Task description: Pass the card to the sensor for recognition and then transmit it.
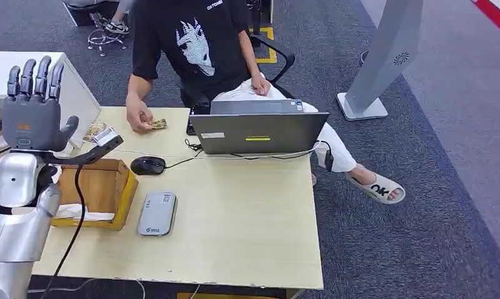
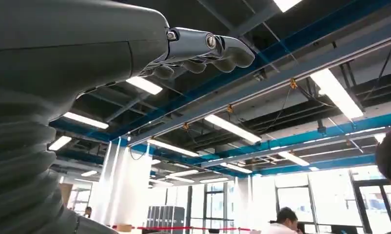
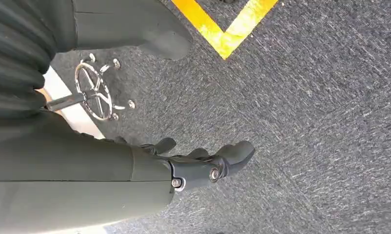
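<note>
The left hand (image 1: 30, 103) is raised upright at the near-left corner of the table (image 1: 247, 212), fingers straight and apart, thumb out to the side, holding nothing; the left wrist view looks up past its fingers (image 2: 203, 51) at the ceiling lights. The right hand (image 3: 203, 165) hangs over grey carpet with its fingers loosely extended and nothing in them. The card is most likely the small pale item (image 1: 159, 124) in the seated person's hand (image 1: 139, 118), which lies beyond the left hand and to its right, across the table; it is too small to say for certain that it is the card. The flat grey sensor (image 1: 157, 213) lies below and to the right of the left hand, nearer the robot, just beside the wooden box (image 1: 104, 187) that sits under the raised palm. A black mouse (image 1: 148, 165) rests between the sensor and the person's hand, and a laptop (image 1: 260, 131) stands further right. Judging from this, the task has barely begun: no card is in either robot hand, nothing lies on the sensor, and the taking, the reading and the handing on all seem left to do.
</note>
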Robot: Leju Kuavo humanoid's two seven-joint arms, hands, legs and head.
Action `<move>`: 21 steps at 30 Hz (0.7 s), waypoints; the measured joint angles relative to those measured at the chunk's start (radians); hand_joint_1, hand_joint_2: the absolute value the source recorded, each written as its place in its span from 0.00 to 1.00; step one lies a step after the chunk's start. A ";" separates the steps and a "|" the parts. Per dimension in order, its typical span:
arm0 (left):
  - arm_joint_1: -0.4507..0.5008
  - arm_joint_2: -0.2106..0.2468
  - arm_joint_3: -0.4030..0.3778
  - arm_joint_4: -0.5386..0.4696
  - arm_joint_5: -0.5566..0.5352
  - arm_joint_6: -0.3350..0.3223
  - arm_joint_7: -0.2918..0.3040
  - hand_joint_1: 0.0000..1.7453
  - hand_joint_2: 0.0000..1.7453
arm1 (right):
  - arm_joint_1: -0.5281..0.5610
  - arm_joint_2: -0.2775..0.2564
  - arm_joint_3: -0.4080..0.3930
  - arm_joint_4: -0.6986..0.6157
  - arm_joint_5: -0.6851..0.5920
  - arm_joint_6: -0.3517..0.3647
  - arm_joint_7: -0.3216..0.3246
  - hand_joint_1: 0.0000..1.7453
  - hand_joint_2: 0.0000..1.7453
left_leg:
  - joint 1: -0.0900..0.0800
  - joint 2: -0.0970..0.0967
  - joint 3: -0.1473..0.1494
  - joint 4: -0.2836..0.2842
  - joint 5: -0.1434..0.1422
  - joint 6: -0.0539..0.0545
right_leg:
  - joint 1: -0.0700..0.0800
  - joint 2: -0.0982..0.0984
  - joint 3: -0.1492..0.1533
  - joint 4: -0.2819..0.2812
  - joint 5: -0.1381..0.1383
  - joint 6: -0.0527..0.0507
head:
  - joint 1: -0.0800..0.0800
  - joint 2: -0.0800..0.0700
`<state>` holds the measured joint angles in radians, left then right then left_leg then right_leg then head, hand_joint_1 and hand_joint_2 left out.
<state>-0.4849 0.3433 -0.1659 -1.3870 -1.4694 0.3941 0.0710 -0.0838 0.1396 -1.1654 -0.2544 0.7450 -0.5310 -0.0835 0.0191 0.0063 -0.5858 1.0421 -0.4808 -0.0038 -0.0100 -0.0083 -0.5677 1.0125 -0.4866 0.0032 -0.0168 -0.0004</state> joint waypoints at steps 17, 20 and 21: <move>0.000 -0.001 0.000 0.000 0.000 0.000 0.000 0.00 1.00 | 0.000 0.000 0.000 0.000 0.000 0.000 0.000 0.00 1.00 | 0.000 0.000 0.000 0.000 0.000 0.000 | 0.000 0.000 0.000 0.000 0.000 0.000 | 0.000 0.000; 0.000 -0.001 0.000 0.000 0.000 0.000 0.000 0.00 1.00 | 0.000 0.000 0.000 0.000 0.000 0.000 0.000 0.00 1.00 | 0.000 0.000 0.000 0.000 0.000 0.000 | 0.000 0.000 0.000 0.000 0.000 0.000 | 0.000 0.000; 0.000 -0.001 0.000 0.000 0.000 0.000 0.000 0.00 1.00 | 0.000 0.000 0.000 0.000 0.000 0.000 0.000 0.00 1.00 | 0.000 0.000 0.000 0.000 0.000 0.000 | 0.000 0.000 0.000 0.000 0.000 0.000 | 0.000 0.000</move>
<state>-0.4848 0.3426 -0.1659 -1.3870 -1.4694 0.3944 0.0710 -0.0838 0.1396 -1.1654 -0.2544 0.7447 -0.5310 -0.0835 0.0191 0.0063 -0.5858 1.0421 -0.4808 -0.0038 -0.0100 -0.0083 -0.5677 1.0125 -0.4866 0.0032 -0.0172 -0.0004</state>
